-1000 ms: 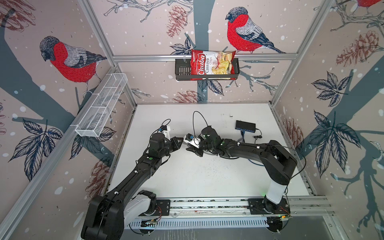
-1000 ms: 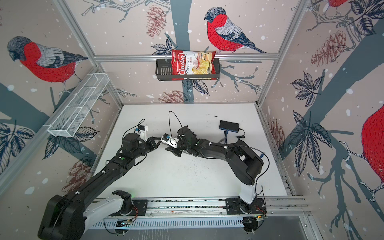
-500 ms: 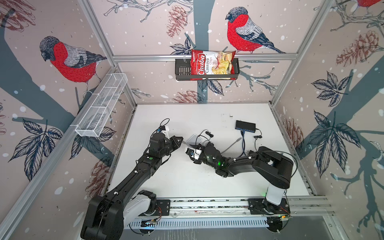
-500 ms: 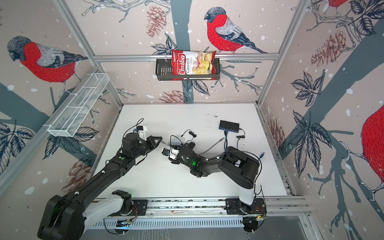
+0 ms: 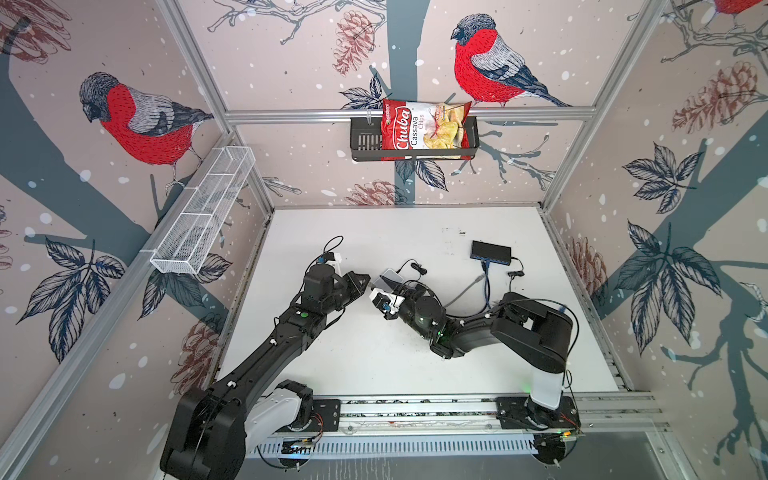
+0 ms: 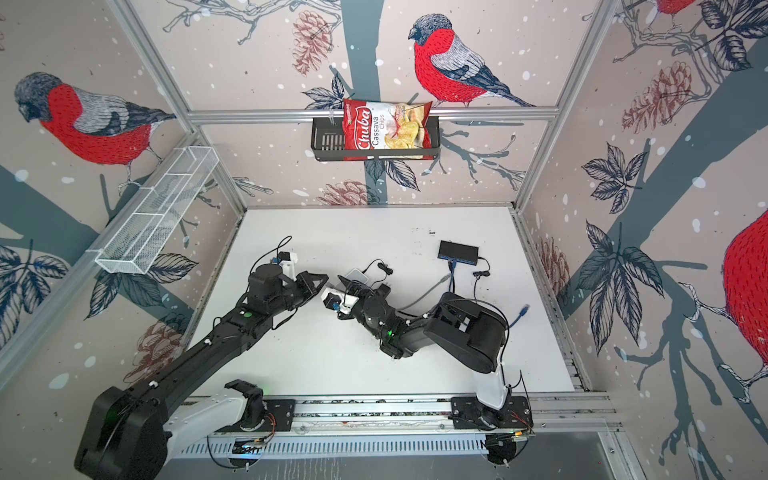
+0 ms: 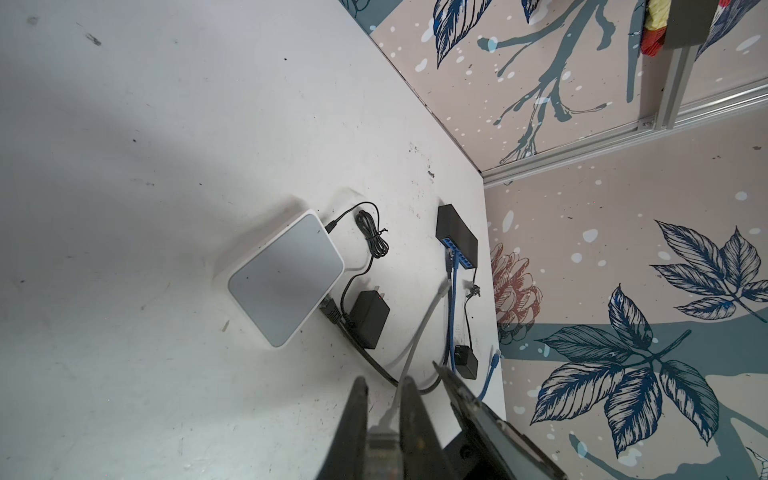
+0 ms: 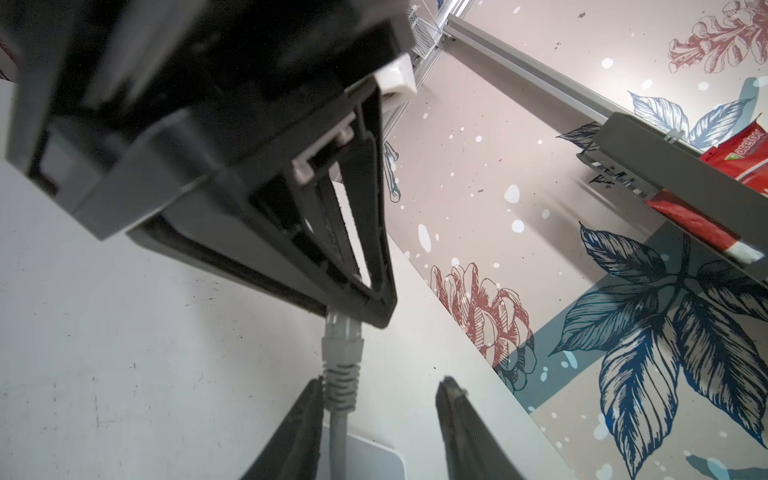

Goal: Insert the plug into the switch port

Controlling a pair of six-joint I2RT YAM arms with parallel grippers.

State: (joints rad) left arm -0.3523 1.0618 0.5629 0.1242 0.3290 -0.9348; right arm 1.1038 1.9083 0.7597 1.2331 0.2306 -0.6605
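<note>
The left claw (image 7: 385, 384) was clamped on the grey plug (image 7: 382, 446), which sat between its two fingers at the bottom edge of the left wrist view. In the right wrist view the plug's ribbed boot stuck out of that claw's tips near the centre of the frame, pointing down toward the right claw (image 8: 382, 382). The right claw's jaws stood apart and gripped nothing. One finger (image 8: 309, 415) lay just beside the boot and the other was clear of it.

In both top views the two claws faced each other closely at the middle of the tabletop (image 5: 374, 232), near a white box (image 5: 388, 276). The grey cable (image 5: 465, 291) trailed from there toward the right of the frame. The switch (image 5: 490, 250), black with blue ports, lay in the upper right part of the tabletop, well apart from the plug. A blue cable (image 7: 453, 316) ran up to its port side.
</note>
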